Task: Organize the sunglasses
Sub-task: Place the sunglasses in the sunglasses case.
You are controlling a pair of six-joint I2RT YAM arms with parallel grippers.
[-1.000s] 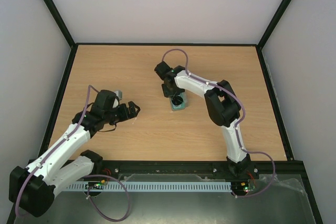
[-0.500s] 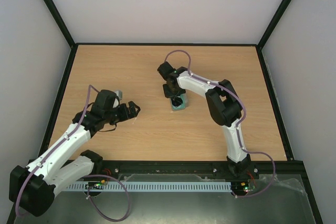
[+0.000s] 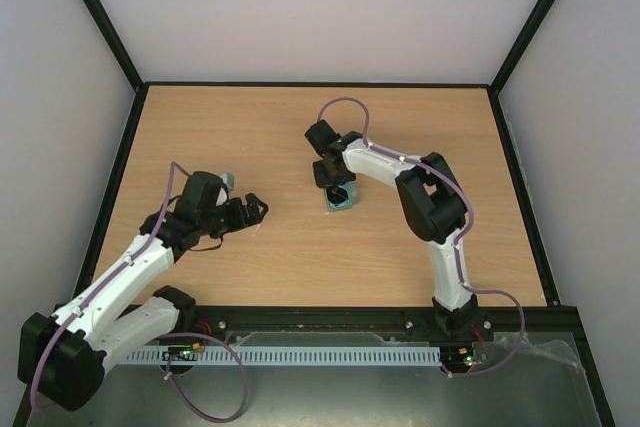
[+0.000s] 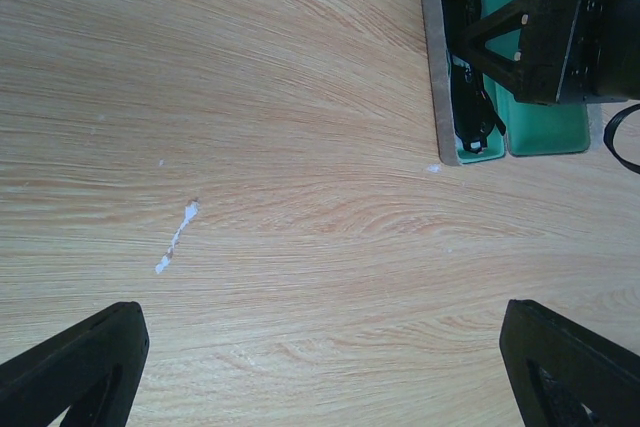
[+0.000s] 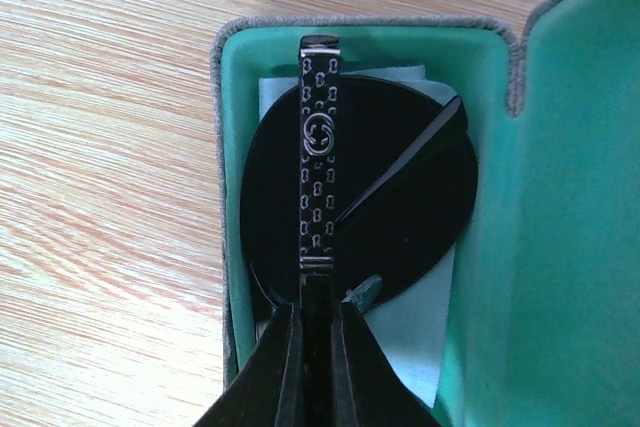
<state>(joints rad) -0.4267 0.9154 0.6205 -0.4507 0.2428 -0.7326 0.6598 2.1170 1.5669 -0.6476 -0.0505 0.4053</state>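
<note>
Partly hidden sunglasses (image 5: 400, 212), case (image 5: 565, 197) cropped

The right end effector (image 5: 312, 315) hides the near end of the sunglasses (image 5: 400, 192).

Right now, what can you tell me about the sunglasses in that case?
The sunglasses are black and glossy, like plastic, with dark rounded lenses and thin arms folded in. One arm, printed with a small pale logo pattern, lies across a lens. They rest flat inside the open green-lined case, on top of a pale cloth. The right pincer is closed on the end of the patterned arm.
</note>
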